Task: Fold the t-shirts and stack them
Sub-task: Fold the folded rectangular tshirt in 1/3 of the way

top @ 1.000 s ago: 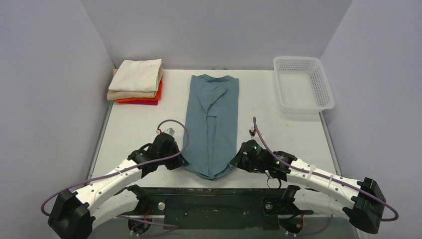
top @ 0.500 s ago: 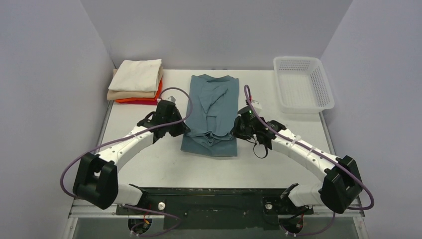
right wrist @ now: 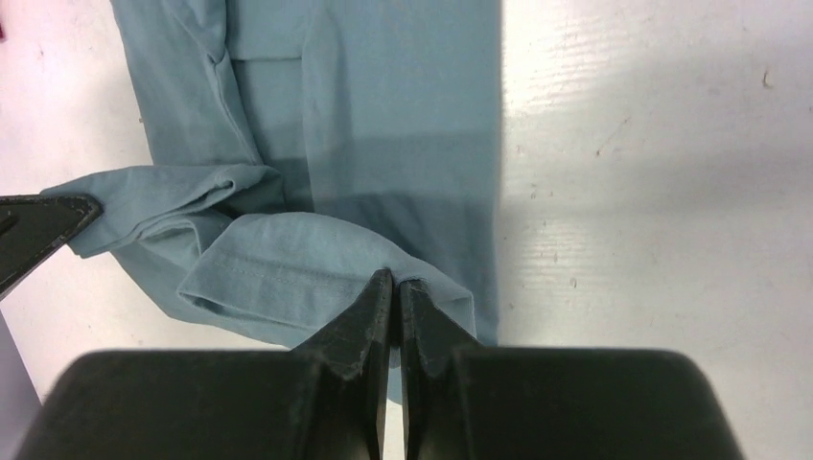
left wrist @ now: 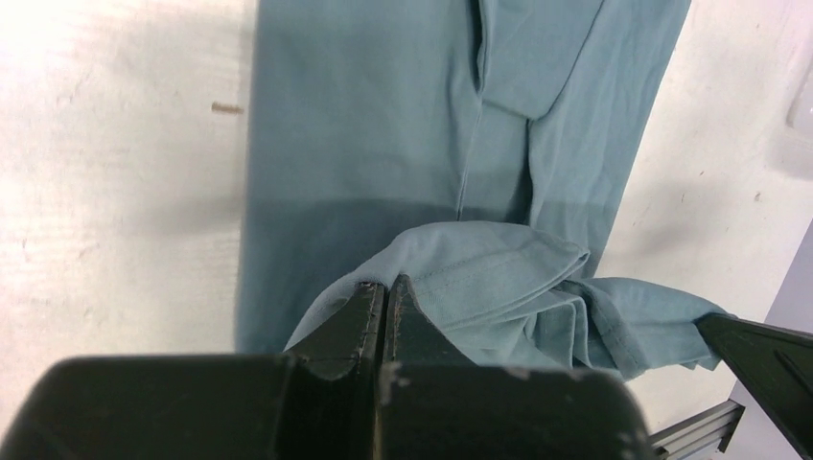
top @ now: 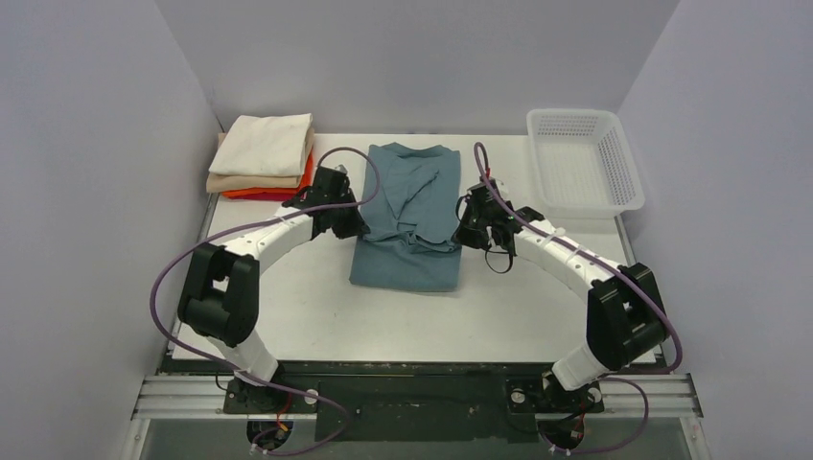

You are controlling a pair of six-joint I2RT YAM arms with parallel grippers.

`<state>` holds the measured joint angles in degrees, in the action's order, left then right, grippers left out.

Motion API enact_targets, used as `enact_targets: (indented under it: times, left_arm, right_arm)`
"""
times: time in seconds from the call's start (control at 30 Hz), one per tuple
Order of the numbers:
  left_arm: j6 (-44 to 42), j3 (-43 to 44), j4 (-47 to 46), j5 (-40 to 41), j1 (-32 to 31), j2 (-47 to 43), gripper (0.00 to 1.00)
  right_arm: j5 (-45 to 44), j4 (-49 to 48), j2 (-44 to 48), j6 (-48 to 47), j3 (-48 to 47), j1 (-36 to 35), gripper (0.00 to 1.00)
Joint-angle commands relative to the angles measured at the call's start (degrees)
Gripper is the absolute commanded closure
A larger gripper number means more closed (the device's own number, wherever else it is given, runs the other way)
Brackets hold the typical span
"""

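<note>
Looking at the top view, you have both arms reaching out over the table [top: 288,297], one on each side of the teal t-shirt [top: 407,264]. The shirt lies down the middle of the table, collar end toward the far wall, narrowed into a long strip. Its near hem is lifted and doubled back over the body, so the near part reads as a two-layer rectangle with a clean fold along the near edge.

Left gripper [left wrist: 386,287]: fingers pressed together, pinching the hem at the shirt's left side. In the left wrist view you can see the stitched hem running away from the tips, with cloth bunched beyond it.

Right gripper [right wrist: 395,280]: same story, fingers clamped tight on the hem at the right side, stitching visible just left of the tips.

Both pinch points sit roughly mid-length of the shirt, over the flat lower layer. Between them the carried edge sags and wrinkles. You can't tell from these views whether that edge touches the layer below.

The folded stack [top: 264,158] sits at the far left corner: cream on top, tan under it, orange and red at the bottom. It is near the left gripper and apart from the teal t-shirt.

The basket [top: 580,163], white and perforated, sits at the far right corner, apart from the right arm.
</note>
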<state>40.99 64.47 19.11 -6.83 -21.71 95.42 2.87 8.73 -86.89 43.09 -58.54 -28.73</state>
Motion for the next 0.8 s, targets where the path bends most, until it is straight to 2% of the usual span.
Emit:
enact_targets:
  times: [0.0, 0.3, 0.5, 0.53, 0.6, 0.63, 0.67, 0.7, 0.73, 0.77]
  left_arm:
    - [-2.25, 5.53, -1.83, -0.99, 1.29, 3.05, 1.00]
    - [-2.53, 9.84, -1.35, -1.50, 3.28, 8.83, 1.00]
    - [-2.46, 12.28, -1.87, -1.73, 4.51, 13.07, 0.91]
    - [-2.42, 13.06, -1.92, -1.71, 4.85, 13.95, 0.86]
    - [-2.50, 14.88, -1.71, -2.47, 5.43, 15.36, 0.69]
    - [-2.54, 16.19, -1.67, -3.18, 5.66, 15.70, 0.56]
    - [-2.84, 16.82, -1.59, -3.67, 6.08, 16.23, 0.50]
    - [-2.97, 18.52, -1.48, -4.50, 6.34, 16.39, 0.36]
    - [-3.28, 19.61, -0.91, -4.77, 6.93, 16.52, 0.30]
    - [-3.46, 21.85, -0.43, -4.86, 7.29, 16.45, 0.22]
  right_arm:
    - [3.87, -2.40, -2.47, -2.78, -4.30, 2.02, 1.00]
    - [8.72, -4.34, -11.52, -4.37, -9.81, 5.39, 1.00]
    - [7.13, -5.47, -16.35, -4.06, -11.92, 7.15, 1.00]
    - [7.05, -5.74, -17.15, -4.06, -12.97, 7.39, 1.00]
    - [7.44, -6.03, -20.22, -3.87, -15.00, 8.32, 0.95]
    - [7.64, -5.98, -20.85, -3.78, -15.75, 8.51, 0.91]
    - [7.95, -5.60, -21.61, -3.77, -17.45, 8.93, 0.82]
    - [8.12, -5.37, -21.80, -3.88, -18.25, 9.16, 0.77]
    - [8.22, -4.64, -21.76, -4.02, -19.67, 9.60, 0.65]
    - [8.16, -4.18, -21.40, -4.09, -20.84, 9.81, 0.60]
